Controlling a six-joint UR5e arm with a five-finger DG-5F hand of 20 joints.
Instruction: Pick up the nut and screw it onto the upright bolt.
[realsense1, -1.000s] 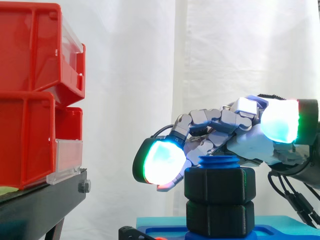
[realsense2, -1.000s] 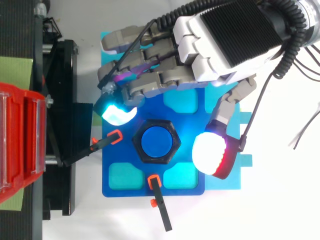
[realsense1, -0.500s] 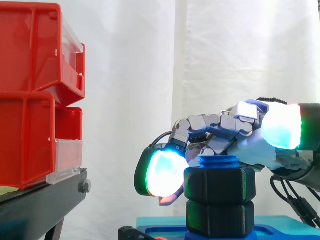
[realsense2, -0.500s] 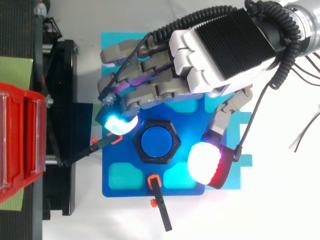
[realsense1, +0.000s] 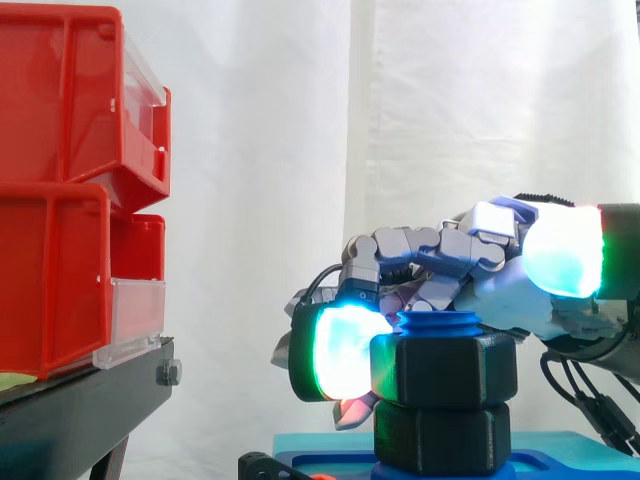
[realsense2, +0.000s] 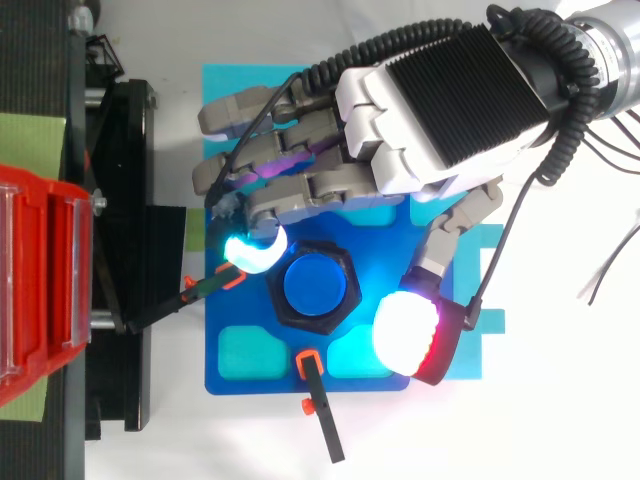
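In the side view, the nut (realsense1: 443, 368) is sitting on the upright bolt (realsense1: 438, 322), whose blue threaded top is showing just above it. A second black nut (realsense1: 440, 438) is lying directly under it, on the blue base (realsense1: 580, 468). The hand (realsense1: 440, 255) is reaching in from the right and arching over the bolt. One glowing fingertip (realsense1: 340, 350) is pressing on the left face of the nut, while the thumb pad (realsense1: 560, 250) is hanging higher, on the near right.

In the top view, that fingertip (realsense2: 253, 250) is touching the far-left corner of the nut (realsense2: 277, 302), and the thumb pad (realsense2: 405, 335) is standing apart from it. The fingers are bending only loosely and are not clamping the nut.

I am judging that a push from one side only is risking the pad slipping off the corner, or tipping the nut so the thread is jamming. The red bins (realsense1: 60, 220) are standing well apart on the left.
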